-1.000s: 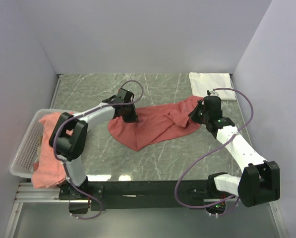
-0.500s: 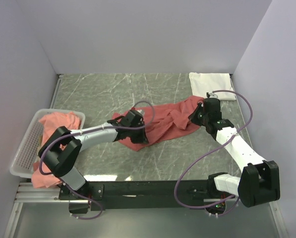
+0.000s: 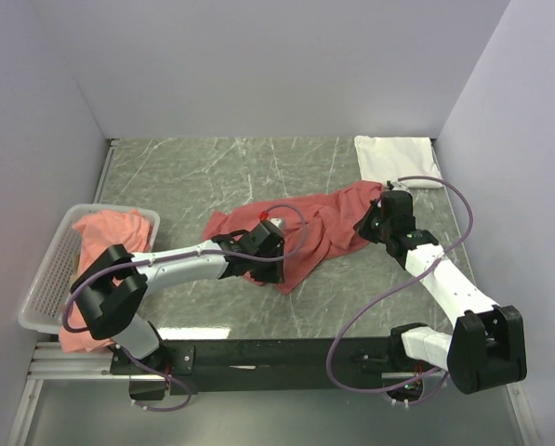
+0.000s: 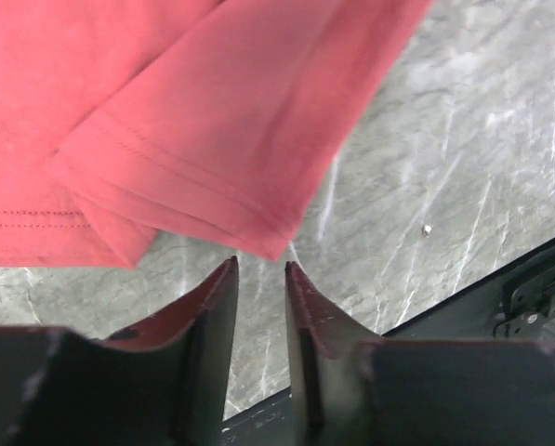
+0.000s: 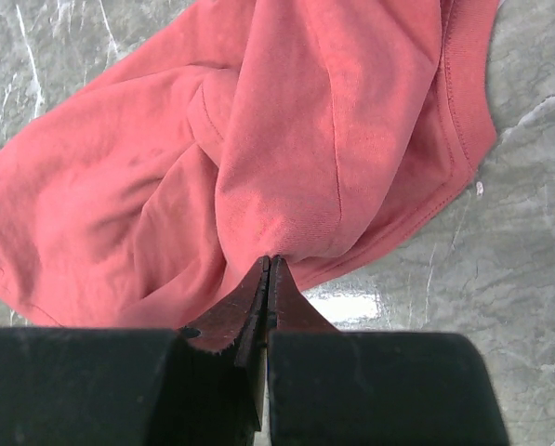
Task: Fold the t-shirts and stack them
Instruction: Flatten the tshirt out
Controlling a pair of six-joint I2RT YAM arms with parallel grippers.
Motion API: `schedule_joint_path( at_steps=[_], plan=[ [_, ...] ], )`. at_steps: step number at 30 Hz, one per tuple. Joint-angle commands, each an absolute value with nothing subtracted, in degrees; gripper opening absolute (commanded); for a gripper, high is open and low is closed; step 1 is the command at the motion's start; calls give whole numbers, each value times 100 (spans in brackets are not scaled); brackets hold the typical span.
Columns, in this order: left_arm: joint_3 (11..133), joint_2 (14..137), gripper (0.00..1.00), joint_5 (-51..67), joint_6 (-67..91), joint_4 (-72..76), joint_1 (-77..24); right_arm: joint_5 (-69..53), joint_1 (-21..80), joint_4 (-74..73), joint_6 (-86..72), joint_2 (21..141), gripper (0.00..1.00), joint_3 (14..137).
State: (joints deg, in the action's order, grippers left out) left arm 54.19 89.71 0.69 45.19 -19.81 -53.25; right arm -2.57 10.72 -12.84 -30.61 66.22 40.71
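A coral-red t-shirt (image 3: 314,228) lies crumpled across the middle of the table. My left gripper (image 3: 268,269) stands open just short of the shirt's near hem corner (image 4: 258,243), with only bare table between the fingers. My right gripper (image 5: 270,262) is shut on a bunched fold of the same t-shirt (image 5: 286,139) at its right end, seen from above at the right gripper (image 3: 370,223). A folded white t-shirt (image 3: 395,158) lies at the back right. More coral t-shirts (image 3: 110,232) fill the basket on the left.
The white mesh basket (image 3: 45,283) sits at the table's left edge, and one coral shirt hangs over its near side (image 3: 86,330). The black front rail (image 3: 286,353) runs close behind my left gripper. Grey walls enclose the table.
My left gripper swept from the shirt's far left part toward the near edge, pulling the hem with it. It then opened and let the cloth go. The right gripper kept its hold.
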Motion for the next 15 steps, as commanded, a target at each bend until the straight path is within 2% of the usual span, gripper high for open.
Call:
schedule_joint_path(
  at_steps=[1, 11, 15],
  plan=[
    [5879, 8824, 33, -527, 4158, -2460, -5563, -184, 1081, -1081, -3076, 6469, 0, 4087],
    [6178, 9342, 47, -685, 3736, -2347, -5906, -193, 1072, -1063, -3085, 6451, 0, 4087],
    [6398, 9702, 48, -791, 3578, -2364, -5985, -298, 1072, -1037, -3129, 6460, 0, 4078]
  ],
)
